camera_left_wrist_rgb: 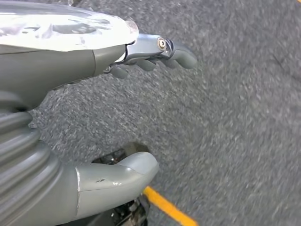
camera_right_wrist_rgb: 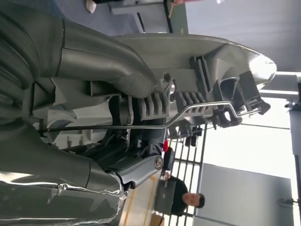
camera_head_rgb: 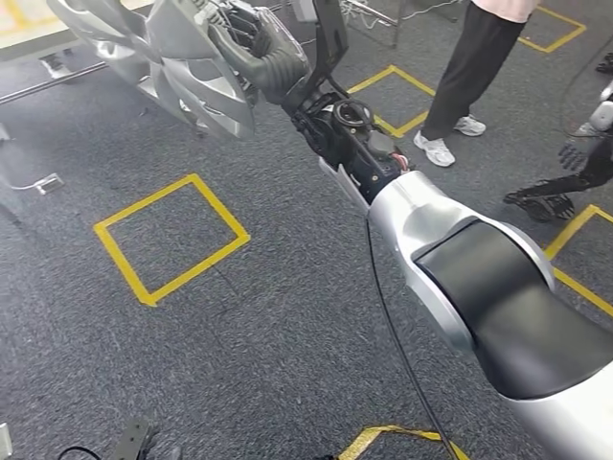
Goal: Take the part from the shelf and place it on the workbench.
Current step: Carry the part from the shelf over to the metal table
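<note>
The part [camera_head_rgb: 181, 67] is a large silver plastic moulding with ribs and a thin wire rod. My right hand [camera_head_rgb: 271, 53] grips it, held high at the top left of the head view, at the end of my outstretched right arm [camera_head_rgb: 463, 268]. In the right wrist view the part [camera_right_wrist_rgb: 199, 70] runs out past the hand [camera_right_wrist_rgb: 53, 155], with the thumb [camera_right_wrist_rgb: 106, 61] pressed over one side and the darker fingers [camera_right_wrist_rgb: 138, 169] under the other. My left hand [camera_left_wrist_rgb: 71, 70] hangs over the grey carpet, fingers straight and thumb [camera_left_wrist_rgb: 113, 179] apart, holding nothing.
A person [camera_head_rgb: 469, 67] in dark trousers and white shoes stands at the upper right. Yellow tape squares [camera_head_rgb: 170, 240] mark the carpet. Another robot's dark hand [camera_head_rgb: 578, 163] shows at the right edge. A table edge [camera_head_rgb: 29, 34] lies at the top left. Another person [camera_right_wrist_rgb: 184, 197] sits beyond a rack.
</note>
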{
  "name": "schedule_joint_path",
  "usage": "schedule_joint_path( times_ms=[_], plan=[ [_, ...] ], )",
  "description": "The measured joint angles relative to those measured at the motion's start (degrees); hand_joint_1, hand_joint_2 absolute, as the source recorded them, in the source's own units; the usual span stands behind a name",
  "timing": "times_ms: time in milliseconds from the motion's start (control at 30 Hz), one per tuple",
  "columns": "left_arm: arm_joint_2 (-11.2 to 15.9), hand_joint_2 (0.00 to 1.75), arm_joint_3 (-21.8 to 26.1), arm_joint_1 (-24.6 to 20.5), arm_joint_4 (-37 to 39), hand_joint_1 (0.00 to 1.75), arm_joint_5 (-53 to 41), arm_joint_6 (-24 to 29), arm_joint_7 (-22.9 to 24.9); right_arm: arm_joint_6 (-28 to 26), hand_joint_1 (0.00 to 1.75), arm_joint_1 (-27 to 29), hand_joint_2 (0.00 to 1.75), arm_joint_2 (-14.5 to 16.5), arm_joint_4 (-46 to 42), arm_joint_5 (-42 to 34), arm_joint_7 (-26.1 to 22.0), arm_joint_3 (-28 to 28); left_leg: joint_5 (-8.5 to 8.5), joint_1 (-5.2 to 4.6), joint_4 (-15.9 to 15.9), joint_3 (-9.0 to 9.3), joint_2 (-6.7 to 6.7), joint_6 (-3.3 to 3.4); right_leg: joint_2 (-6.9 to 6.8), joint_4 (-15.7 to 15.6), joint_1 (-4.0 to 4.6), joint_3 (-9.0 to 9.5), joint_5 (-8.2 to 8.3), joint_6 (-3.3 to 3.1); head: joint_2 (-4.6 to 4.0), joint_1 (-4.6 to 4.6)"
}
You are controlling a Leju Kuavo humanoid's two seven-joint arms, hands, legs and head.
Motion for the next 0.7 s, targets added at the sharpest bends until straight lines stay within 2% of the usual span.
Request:
schedule_joint_path(
  times_ms=[33,67,100,133,167,200,233,300,333,400,467,500,533,567,600,667,700],
  plan=[
    [0.0,1.75,0.0,0.0,0.0,0.0,0.0,-0.1,0.0,0.0,1.75,0.2,1.75,-0.1,0.0,0.0,0.0,0.0,-0.08,-0.06,0.0,0.09,-0.79,0.08,0.25,1.9,0.02,-1.38,0.09,-0.07,0.0,0.07],
    [0.0,1.75,0.0,0.0,0.0,0.0,-0.1,-0.3,0.1,0.0,1.75,0.3,1.75,-0.2,0.0,0.0,0.0,0.0,-0.18,-0.1,0.1,0.2,-1.57,0.11,0.38,1.4,0.03,-1.69,1.41,-0.25,0.0,0.12],
    [-0.1,1.75,0.0,0.0,0.0,0.0,-0.1,-0.5,0.3,0.0,1.75,0.3,1.75,-0.3,0.0,0.0,0.0,0.0,-0.29,-0.11,0.2,0.31,-2.33,0.08,0.54,-1.4,0.06,-0.92,3.68,-0.53,0.0,0.24],
    [-0.1,1.75,0.0,0.0,0.0,0.0,0.0,-0.8,0.4,0.0,1.75,0.3,1.75,-0.3,0.0,0.0,0.0,0.0,-0.41,-0.1,0.4,0.38,-3.04,-0.02,0.97,-5.5,0.11,0.48,6.34,-0.9,0.0,0.43],
    [-0.1,1.75,0.0,0.0,0.0,0.0,0.0,-1.1,0.6,0.0,1.75,0.3,1.75,-0.4,-0.1,0.0,0.1,0.0,-0.55,-0.16,0.6,0.37,-3.63,-0.18,1.62,-9.5,0.14,1.96,8.36,-1.27,0.0,0.52],
    [-0.1,1.75,0.0,0.0,0.0,0.0,0.0,-1.3,0.8,-0.1,1.75,0.2,1.75,-0.4,-0.1,0.0,0.1,0.0,-0.64,-0.15,0.8,0.26,-4.11,-0.38,2.19,-12.6,0.15,3.3,9.51,-1.52,0.0,0.54],
    [-0.1,1.75,0.0,0.1,0.0,0.0,0.0,-1.5,0.8,-0.1,1.75,0.3,1.75,-0.4,-0.1,0.0,0.2,0.0,-0.65,-0.07,0.9,0.11,-4.5,-0.67,2.65,-14.3,0.25,4.09,9.88,-1.71,0.0,0.47],
    [0.0,1.75,0.0,0.2,0.0,0.0,0.1,-1.6,0.9,0.0,1.75,0.3,1.75,-0.4,-0.1,0.0,0.2,0.0,-0.49,0.04,0.7,-0.06,-5.15,-1.33,2.52,-15.2,0.22,4.86,9.69,-1.91,0.0,0.31],
    [0.0,1.75,0.0,0.3,0.0,0.0,0.1,-1.6,0.9,0.0,1.75,0.3,1.75,-0.4,-0.1,0.0,0.2,0.1,-0.59,0.0,0.7,-0.06,-4.94,-1.64,2.24,-15.5,0.14,5.11,9.82,-2.11,0.0,0.32],
    [0.1,1.75,0.0,0.3,0.0,0.0,0.2,-1.7,1.0,-0.2,1.75,0.2,1.75,-0.3,-0.2,0.0,0.3,0.0,-2.4,-0.17,3.5,-1.21,-2.87,-2.28,1.58,-16.2,-0.3,5.76,10.11,-2.56,0.0,-0.08],
    [0.2,1.75,0.0,0.2,0.0,0.0,0.3,-1.9,1.0,-0.7,1.75,0.1,1.75,-0.4,-0.2,0.0,0.5,0.0,-5.95,0.18,10.9,-4.73,-0.26,-2.97,1.16,-16.5,-0.38,5.98,10.17,-2.77,0.0,-0.63],
    [0.2,1.75,0.0,0.2,0.0,0.0,0.4,-1.9,1.1,-1.1,1.75,0.2,1.75,-0.4,-0.2,0.0,0.6,0.0,-7.27,0.43,14.8,-6.65,0.34,-3.3,1.02,-16.4,-0.41,5.99,10.14,-2.75,0.0,-0.78],
    [0.2,1.75,0.0,0.2,0.0,0.0,0.4,-1.9,1.1,-1.5,1.75,0.2,1.75,-0.4,-0.2,0.0,0.7,0.0,-7.7,0.66,17.1,-7.91,0.64,-3.57,0.9,-16.4,-0.47,6.02,10.08,-2.7,0.0,-0.85],
    [0.2,1.75,0.0,0.2,0.0,0.0,0.4,-1.9,1.1,-2.1,1.75,0.2,1.75,-0.4,-0.2,0.0,0.9,0.0,-7.01,0.86,17.1,-8.05,0.79,-3.78,0.79,-16.4,-0.56,6.09,9.98,-2.61,0.0,-0.91],
    [0.3,1.75,0.0,0.2,0.0,0.0,0.5,-1.8,1.1,-2.6,1.75,0.1,1.75,-0.4,-0.2,0.0,1.1,0.0,-5.34,1.03,14.7,-6.94,0.9,-3.93,0.71,-16.4,-0.67,6.23,9.84,-2.45,0.0,-0.96],
    [0.5,1.75,0.0,0.1,0.0,0.0,0.6,-1.7,1.1,-3.3,1.75,-0.2,1.75,-0.4,-0.1,0.0,1.7,0.0,-1.47,1.1,6.3,-2.69,1.39,-3.98,0.59,-16.3,-0.72,6.57,9.42,-1.93,0.0,-1.12],
    [0.6,1.75,0.0,0.1,0.0,0.0,0.7,-1.6,1.1,-3.4,1.75,-0.4,1.75,-0.4,-0.1,0.0,2.1,-0.1,-0.4,0.99,2.9,-0.96,1.6,-3.76,0.55,-16.2,-0.64,6.64,9.22,-1.61,0.0,-1.2]
  ],
)
